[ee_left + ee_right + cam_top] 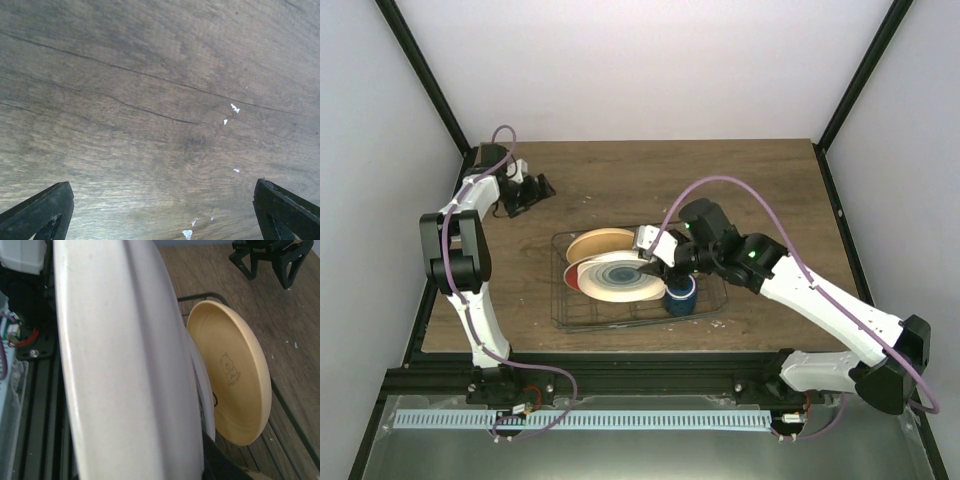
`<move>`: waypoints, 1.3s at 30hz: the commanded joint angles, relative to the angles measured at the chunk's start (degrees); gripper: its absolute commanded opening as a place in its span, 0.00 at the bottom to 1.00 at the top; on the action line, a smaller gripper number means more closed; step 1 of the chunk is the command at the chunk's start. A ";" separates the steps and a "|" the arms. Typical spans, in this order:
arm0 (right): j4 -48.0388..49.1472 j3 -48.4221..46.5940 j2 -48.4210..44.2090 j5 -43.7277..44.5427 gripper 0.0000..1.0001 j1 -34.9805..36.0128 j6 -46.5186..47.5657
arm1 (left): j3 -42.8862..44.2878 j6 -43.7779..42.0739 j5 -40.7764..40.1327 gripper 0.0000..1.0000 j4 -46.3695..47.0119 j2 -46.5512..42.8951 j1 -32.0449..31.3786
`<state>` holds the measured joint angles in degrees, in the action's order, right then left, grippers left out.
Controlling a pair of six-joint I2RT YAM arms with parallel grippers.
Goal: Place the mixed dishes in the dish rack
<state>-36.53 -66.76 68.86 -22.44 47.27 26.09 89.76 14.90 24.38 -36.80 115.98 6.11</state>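
Note:
The wire dish rack (558, 300) sits mid-table. In it an orange-yellow plate (598, 243) stands tilted at the back left. A white plate with a blue-green centre (618, 279) leans in front of it, and a red plate's edge (570, 278) shows at its left. A dark blue mug (680, 298) is in the rack's right part. My right gripper (649, 268) is shut on the white plate's right rim. In the right wrist view the white plate's back (125, 365) fills the frame beside the yellow plate (235, 375). My left gripper (525, 190) is open and empty. The cream bowl is hidden.
My left gripper hangs over bare wood at the table's far left; its fingertips (40, 212) are wide apart above the boards, and it also shows in the right wrist view (270, 260). Black frame posts and rails border the table.

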 commanded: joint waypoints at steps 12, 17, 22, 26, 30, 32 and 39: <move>11.96 2.84 -0.57 16.73 0.01 7.18 5.12 | -4.21 -0.73 -1.44 1.00 1.30 -4.10 -0.31; 12.66 3.22 1.01 17.79 0.01 8.41 6.20 | -4.38 -0.85 -1.58 1.00 1.37 -4.27 -0.30; 13.32 3.37 1.48 16.07 0.01 9.37 6.85 | -4.54 -1.18 -1.62 1.00 1.35 -4.11 -0.24; 13.36 3.66 1.88 15.92 0.01 10.11 7.53 | -4.65 -1.34 -1.62 1.00 1.59 -3.77 -0.21; 13.77 4.08 2.54 16.02 0.01 10.92 8.15 | -4.66 -1.45 -1.59 1.00 1.73 -3.32 -0.22; 13.91 4.25 3.18 16.17 0.01 11.26 8.51 | -4.58 -1.46 -1.55 1.00 1.67 -3.11 -0.21; 14.52 4.36 6.06 15.06 0.01 12.23 9.31 | -4.41 -1.62 -1.31 1.00 1.74 -2.48 0.03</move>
<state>-28.16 -61.67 74.50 -4.82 58.33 34.46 85.38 14.26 22.96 -35.73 113.40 6.07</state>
